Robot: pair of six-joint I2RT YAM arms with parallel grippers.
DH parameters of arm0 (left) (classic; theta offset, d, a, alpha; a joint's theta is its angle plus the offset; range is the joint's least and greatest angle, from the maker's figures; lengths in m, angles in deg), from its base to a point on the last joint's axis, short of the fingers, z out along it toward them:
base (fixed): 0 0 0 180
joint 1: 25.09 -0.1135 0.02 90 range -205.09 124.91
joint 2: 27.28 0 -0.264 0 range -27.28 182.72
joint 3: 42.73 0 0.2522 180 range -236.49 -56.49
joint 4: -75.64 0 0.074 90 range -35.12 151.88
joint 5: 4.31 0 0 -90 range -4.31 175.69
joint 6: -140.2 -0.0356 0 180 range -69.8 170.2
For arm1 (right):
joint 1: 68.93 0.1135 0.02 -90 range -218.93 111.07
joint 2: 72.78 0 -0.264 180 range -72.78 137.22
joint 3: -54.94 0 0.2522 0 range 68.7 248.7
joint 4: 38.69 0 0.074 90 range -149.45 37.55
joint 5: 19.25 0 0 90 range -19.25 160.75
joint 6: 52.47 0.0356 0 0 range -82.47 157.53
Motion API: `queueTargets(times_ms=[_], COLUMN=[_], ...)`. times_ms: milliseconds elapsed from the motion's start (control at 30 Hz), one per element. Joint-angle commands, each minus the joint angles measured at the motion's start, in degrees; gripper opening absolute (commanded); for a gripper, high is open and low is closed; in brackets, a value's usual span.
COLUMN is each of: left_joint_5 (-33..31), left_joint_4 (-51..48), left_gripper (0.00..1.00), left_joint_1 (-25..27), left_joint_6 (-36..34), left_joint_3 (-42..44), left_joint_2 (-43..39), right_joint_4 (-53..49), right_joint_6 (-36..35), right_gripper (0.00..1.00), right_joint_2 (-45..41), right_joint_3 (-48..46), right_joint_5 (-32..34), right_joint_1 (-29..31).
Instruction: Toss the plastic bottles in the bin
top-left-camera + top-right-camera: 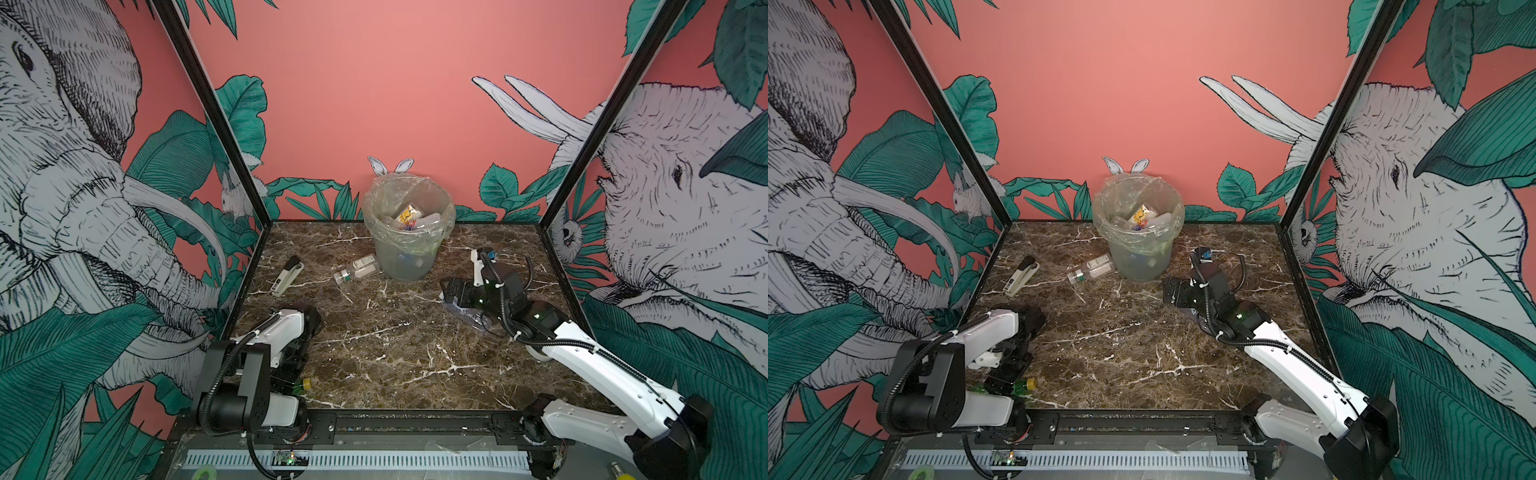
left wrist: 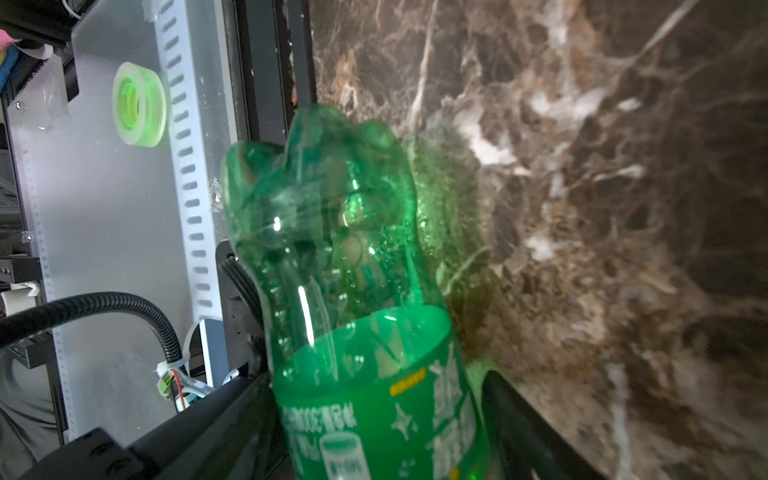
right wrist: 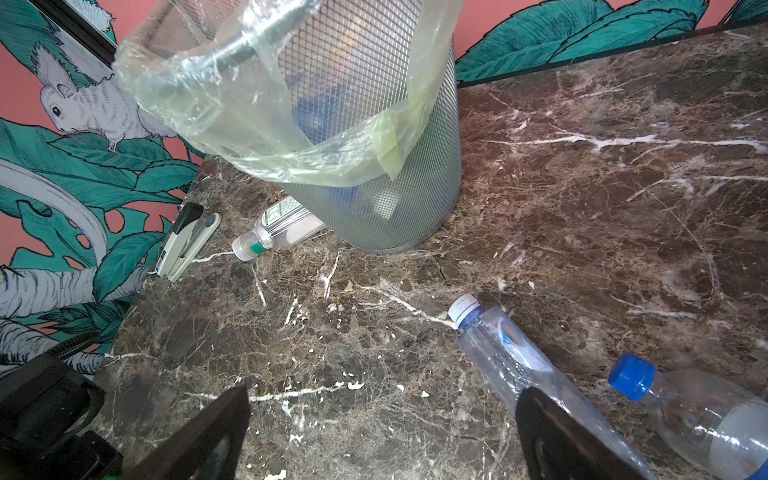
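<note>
Down at 7 o'clock of the worktop (image 1: 395, 332), close to the front edge, pinching a green bottle (image 2: 332, 232) between the left fingers (image 2: 232, 419), one pressed against each side of its green label. Lies on its side there, yellow cap (image 1: 1030, 383) toward 3 o'clock in both top views. Shows blurred at the lobed base in the left wrist view.

Over at 3 o'clock, holding the right fingers (image 3: 552, 432) spread wide and low above the worktop, with mostly bare marble between them. Overlaps a white-capped bottle (image 3: 498, 349) with one fingertip in the right wrist view; cannot tell whether touching. Just beside that, a blue-capped bottle (image 3: 706, 419), clear too and also on its side.

Up at 12 o'clock, near the back wall, standing upright: the bin (image 1: 399, 266), grey mesh lined with a crinkly clear bag folded over the rim. Holds heaped bottles (image 1: 409, 216), one with a sunflower label. At 8 o'clock of the bin, just beside its foot, a labelled bottle (image 1: 357, 268), clear, on its side, cap end pointing away from the bin. At 10 o'clock of the worktop, close behind the left arm, a white-and-black stapler (image 1: 286, 274) lying flat.
</note>
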Motion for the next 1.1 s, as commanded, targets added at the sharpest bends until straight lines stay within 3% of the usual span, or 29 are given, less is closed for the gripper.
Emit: queueTargets(times_ms=[0, 133, 300, 433, 600, 833, 1067], left_joint_5=[0.64, -0.05, -2.70, -3.55, -5.02, -6.50, -12.84], left_joint_4=[-1.31, -1.36, -2.73, -1.53, -2.21, -1.79, -5.09], left_gripper=[0.74, 0.71, 0.72, 0.62, 0.56, 0.50, 0.48], left_joint_1=[-0.04, 0.98, 7.44, 11.47, 16.18, 26.00, 38.34], left_joint_6=[3.78, 4.71, 8.74, 9.91, 11.40, 12.09, 9.79], left_joint_3=[1.81, 1.47, -0.76, -2.47, -5.75, -11.58, -21.69], left_joint_2=[-1.92, -1.59, -0.03, 2.12, 5.88, 12.59, 19.34], right_joint_4=[1.02, 0.91, -0.24, -1.11, -2.68, -4.10, -5.66], right_joint_6=[0.93, 1.51, 1.79, 2.25, 2.46, 2.59, 2.72], right_gripper=[0.99, 0.99, 0.99, 0.99, 0.99, 0.99, 0.99], right_joint_2=[-0.61, -1.06, -1.15, -2.32, -4.16, -5.89, -7.76], right_joint_3=[1.84, 2.25, 3.32, 3.24, 2.89, 2.11, 0.66], right_joint_5=[-0.51, -0.37, -0.76, -0.68, 0.09, 1.06, 1.92], right_joint_1=[-0.19, -0.19, -0.14, -0.10, -0.10, -0.10, -0.10])
